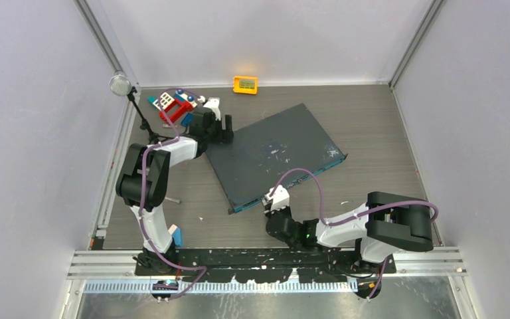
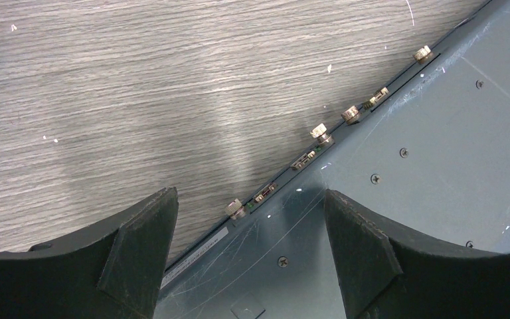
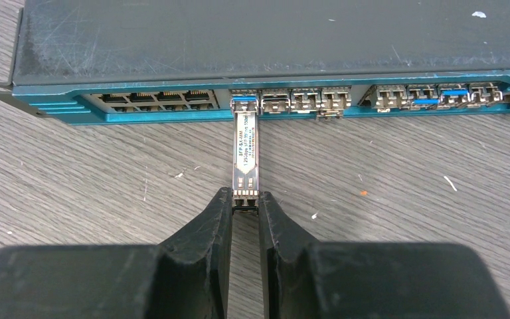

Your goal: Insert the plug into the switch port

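Insertion step underway. R fingers (image 3: pixel 214 229) are pinched nearly shut on the rear of the plug (image 3: pixel 245 149). Its nose is just at the switch port (image 3: pixel 244 102) in the teal front face, body lying out over the bench (image 3: pixel 106 179). L fingers (image 2: pixel 143 229) are spread wide astride the back edge of the switch box (image 2: pixel 438 166), gripping nothing. Next, prob. a straight, level push til seated.

Left arm (image 1: pixel 147 176) and right arm (image 1: pixel 385 226): black joint housings, white link sections, a looped purple cable (image 1: pixel 303 171) on each, black wedge-shaped fingers (image 2: pixel 139 246) with matte faces.
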